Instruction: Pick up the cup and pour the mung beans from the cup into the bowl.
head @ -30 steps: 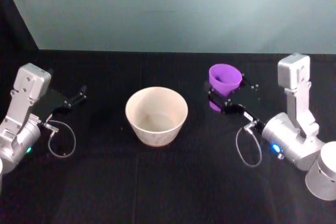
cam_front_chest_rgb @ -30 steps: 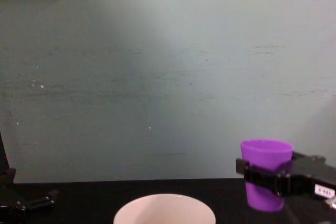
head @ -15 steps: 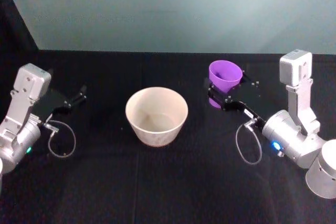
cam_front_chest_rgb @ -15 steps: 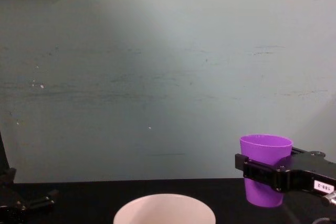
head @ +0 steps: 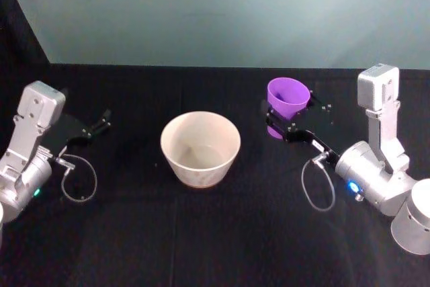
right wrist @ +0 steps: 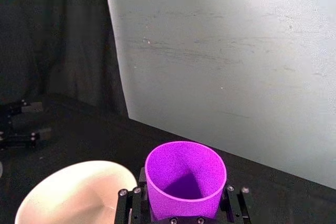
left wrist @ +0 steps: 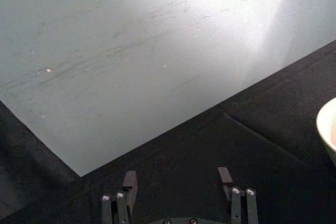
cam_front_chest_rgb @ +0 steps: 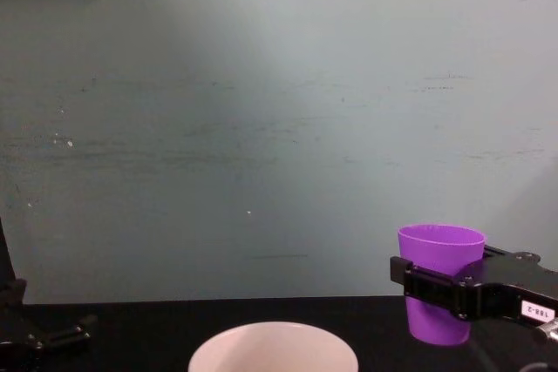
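Right now I'm pinching the cup (head: 287, 95) w/ my right gripper (head: 293, 117), jaws pressing on both sides of its wall below the rim. The cup is held upright over the right of the black table (head: 201, 233), well apart from the bowl (head: 201, 174), which is sitting mid-table. The cup's base is clear of the tabletop. My left gripper (head: 102, 121) is lying parked on the left, fingers spread, holding nothing.

Step in hand, as I'm judging it: lifting & carrying the cup over to the bowl. Doing it well means keeping the cup level while travelling and raising it enough that the base is passing above the bowl's rim, not clipping it. The wall is smooth & tapered, so I'm thinking firm squeeze, no jerks, or it could be slipping down. Stop w/ the cup's lip over the bowl's middle, then roll the wrist slowly so the grains are running out in a thin stream instead of bouncing over the far edge. The bowl is much wider than the cup, so there's margin, but small round grains are prone to scattering.

Contents: looking into the cup from the right wrist view, I'm seeing purple wall going down to a shaded bottom; can't make out the mung beans in there. The bowl's inside is looking bare & pale from the head view, so nothing poured yet, I reckon.
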Controlling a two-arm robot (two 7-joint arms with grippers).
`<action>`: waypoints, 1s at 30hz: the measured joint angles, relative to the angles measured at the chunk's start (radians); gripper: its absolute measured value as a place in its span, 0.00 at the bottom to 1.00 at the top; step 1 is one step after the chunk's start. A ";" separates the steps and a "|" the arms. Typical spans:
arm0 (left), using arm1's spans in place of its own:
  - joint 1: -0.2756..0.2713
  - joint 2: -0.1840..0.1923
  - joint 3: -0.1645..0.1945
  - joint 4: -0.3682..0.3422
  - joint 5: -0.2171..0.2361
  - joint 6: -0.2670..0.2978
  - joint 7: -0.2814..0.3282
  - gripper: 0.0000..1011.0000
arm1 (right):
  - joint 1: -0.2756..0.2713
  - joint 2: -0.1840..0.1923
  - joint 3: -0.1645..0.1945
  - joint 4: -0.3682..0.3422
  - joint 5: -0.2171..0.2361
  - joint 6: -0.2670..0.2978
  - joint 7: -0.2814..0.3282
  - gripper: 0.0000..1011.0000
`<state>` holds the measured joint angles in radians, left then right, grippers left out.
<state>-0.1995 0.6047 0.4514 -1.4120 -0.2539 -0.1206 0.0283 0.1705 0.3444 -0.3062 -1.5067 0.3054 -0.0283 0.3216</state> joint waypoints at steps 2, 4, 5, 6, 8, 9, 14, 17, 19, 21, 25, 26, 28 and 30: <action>0.000 0.000 0.000 0.000 0.000 0.000 0.000 0.99 | 0.000 0.000 0.000 0.000 0.000 0.000 0.000 0.72; 0.000 0.000 0.000 0.000 0.000 0.000 0.000 0.99 | 0.000 0.000 0.000 0.000 0.000 0.000 0.000 0.72; 0.000 0.000 0.000 0.000 0.000 0.000 0.000 0.99 | 0.000 0.000 0.000 0.000 0.000 0.000 0.000 0.72; 0.000 0.000 0.000 0.000 0.000 0.000 0.000 0.99 | 0.000 0.000 0.000 0.000 0.000 0.000 0.000 0.72; 0.000 0.000 0.000 0.000 0.000 0.000 0.000 0.99 | 0.000 0.000 0.000 0.000 0.000 0.000 0.000 0.72; 0.000 0.000 0.000 0.000 0.000 0.000 0.000 0.99 | 0.000 0.000 0.000 0.000 0.000 0.000 0.000 0.72; 0.000 0.000 0.000 0.000 0.000 0.000 0.000 0.99 | 0.000 0.000 0.000 0.000 0.000 0.000 -0.001 0.72; 0.000 0.000 0.000 0.000 0.000 0.000 0.000 0.99 | 0.000 0.000 0.000 0.000 0.000 0.000 -0.001 0.72; 0.000 0.000 0.000 0.000 0.000 0.000 0.000 0.99 | 0.000 0.000 0.000 0.000 0.000 0.000 -0.001 0.72; 0.000 0.000 0.000 0.000 0.000 0.000 0.000 0.99 | 0.000 0.000 0.000 0.000 0.000 0.000 -0.001 0.72; 0.000 0.000 0.000 0.000 0.000 0.000 0.000 0.99 | 0.000 0.000 0.000 0.000 0.000 0.000 -0.001 0.72; 0.000 0.000 0.000 0.000 0.000 0.000 0.000 0.99 | 0.000 0.000 0.000 0.000 0.000 0.000 -0.001 0.72; 0.000 0.000 0.000 0.000 0.000 0.000 0.000 0.99 | 0.000 0.000 0.000 0.000 0.000 -0.001 -0.001 0.72; 0.000 0.000 0.000 0.000 0.000 0.000 0.000 0.99 | 0.000 0.000 0.000 0.000 0.000 0.000 -0.001 0.72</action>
<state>-0.1995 0.6047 0.4514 -1.4120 -0.2539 -0.1205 0.0283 0.1704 0.3448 -0.3062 -1.5066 0.3055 -0.0288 0.3204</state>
